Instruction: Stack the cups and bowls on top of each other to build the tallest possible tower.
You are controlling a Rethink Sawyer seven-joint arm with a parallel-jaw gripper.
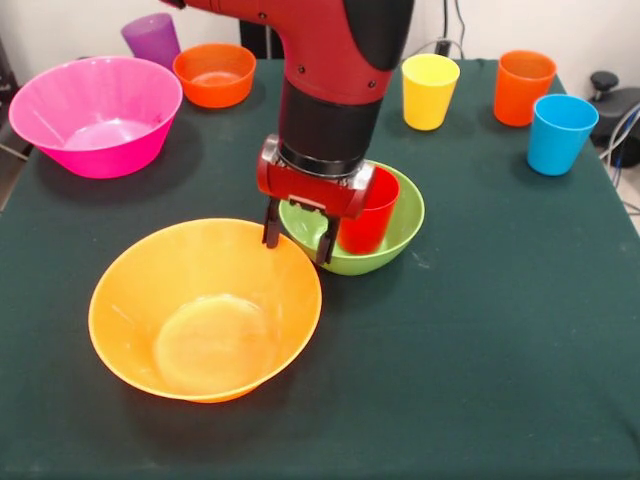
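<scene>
A red cup (372, 215) stands upright inside the lime green bowl (403, 232) at the table's middle, a two-piece tower. My gripper (296, 249) is open and empty, just left of the red cup. Its fingertips (270, 238) hang over the green bowl's left rim and the far rim of the large yellow-orange bowl (205, 310). The pink bowl (95, 115), purple cup (152, 40) and small orange bowl (214, 75) stand at the far left. The yellow cup (429, 90), orange cup (523, 87) and light blue cup (560, 133) stand at the far right. The small blue bowl is out of view.
The dark green tablecloth (480, 380) covers the table. The arm (340, 90) comes down over the middle and hides the table behind it. Cables and a black object (615, 100) lie off the right edge.
</scene>
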